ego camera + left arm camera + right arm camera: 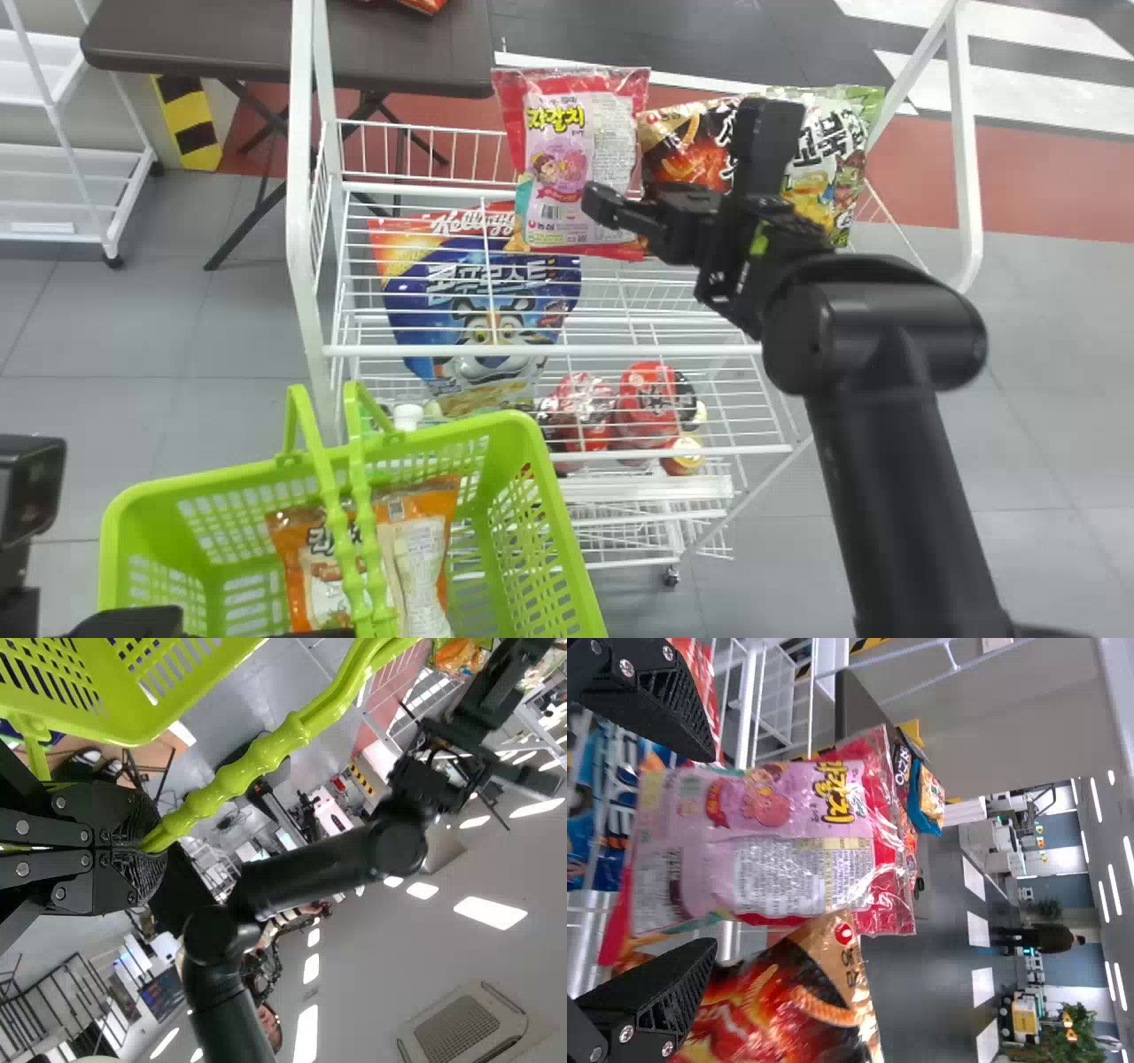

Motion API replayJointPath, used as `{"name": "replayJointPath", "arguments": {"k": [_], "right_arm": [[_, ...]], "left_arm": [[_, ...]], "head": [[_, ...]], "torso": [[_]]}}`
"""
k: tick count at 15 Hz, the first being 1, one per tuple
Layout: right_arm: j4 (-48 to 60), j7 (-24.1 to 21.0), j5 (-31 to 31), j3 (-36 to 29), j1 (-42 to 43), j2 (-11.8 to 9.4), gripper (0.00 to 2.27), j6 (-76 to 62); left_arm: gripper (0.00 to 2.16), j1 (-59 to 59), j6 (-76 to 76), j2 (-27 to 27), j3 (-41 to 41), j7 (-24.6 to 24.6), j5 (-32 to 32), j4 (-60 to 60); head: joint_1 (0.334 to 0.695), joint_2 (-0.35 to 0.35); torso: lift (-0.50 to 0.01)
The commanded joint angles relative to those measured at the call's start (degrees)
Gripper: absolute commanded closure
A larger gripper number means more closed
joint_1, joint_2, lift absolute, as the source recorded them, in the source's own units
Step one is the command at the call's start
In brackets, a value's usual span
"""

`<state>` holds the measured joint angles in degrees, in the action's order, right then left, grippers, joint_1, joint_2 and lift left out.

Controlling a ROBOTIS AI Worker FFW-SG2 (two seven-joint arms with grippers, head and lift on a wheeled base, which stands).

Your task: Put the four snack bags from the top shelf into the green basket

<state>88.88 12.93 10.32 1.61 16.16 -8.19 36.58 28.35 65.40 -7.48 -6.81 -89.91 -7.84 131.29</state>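
White wire rack (549, 351): the pink-and-red plastic snack bag (567, 159) is seen upright on the top shelf, beside a glossy orange-and-black bag (687, 146). The right pincer (684, 158) is held wide near both. Green plastic basket (523, 443) is gripped by its handles in the left pincer (133, 623); orange-and-white snack packaging (421, 554) is contained inside.

I see a dark brown folding table (195, 40) on grey tiled floor (106, 443), which a brick-red band (912, 177) crosses. Overhead, I've got bright white rectangular ceiling lights (492, 912).
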Motion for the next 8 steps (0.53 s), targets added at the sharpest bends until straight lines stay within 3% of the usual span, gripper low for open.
{"name": "replayJointPath", "arguments": {"k": [1, 2, 3, 6, 8], "right_arm": [[-14.44, -0.01, -3.46, 2.25, 7.04, 2.30, 0.08, -8.49], [-18.31, -0.01, -4.51, 2.87, 9.15, 2.82, 0.11, -9.37], [-21.38, 0.17, -5.22, 3.66, 11.00, 2.91, 0.39, -9.90], [-22.00, 0.43, -4.78, 4.19, 11.00, 3.00, 2.16, -10.25], [-19.10, 0.43, -4.43, 3.92, 9.15, 3.09, 2.25, -10.25]], "left_arm": [[2.15, 0.30, -1.46, 0.01, -0.66, -0.66, -0.15, -0.69], [2.15, 0.48, -1.81, 0.01, -0.93, -0.66, -0.15, -0.77], [2.15, 0.57, -3.04, 0.01, -1.19, -0.66, -0.15, -1.21], [2.15, 0.83, -4.27, 0.10, -1.80, -0.66, -0.33, -1.65], [2.15, 0.83, -4.27, 0.10, -1.89, -0.66, -0.42, -1.56]], "head": [[0.695, -0.189], [0.695, -0.179], [0.695, -0.167], [0.695, -0.134], [0.695, -0.125]], "torso": [[-0.003], [-0.003], [-0.003], [-0.003], [-0.003]]}}
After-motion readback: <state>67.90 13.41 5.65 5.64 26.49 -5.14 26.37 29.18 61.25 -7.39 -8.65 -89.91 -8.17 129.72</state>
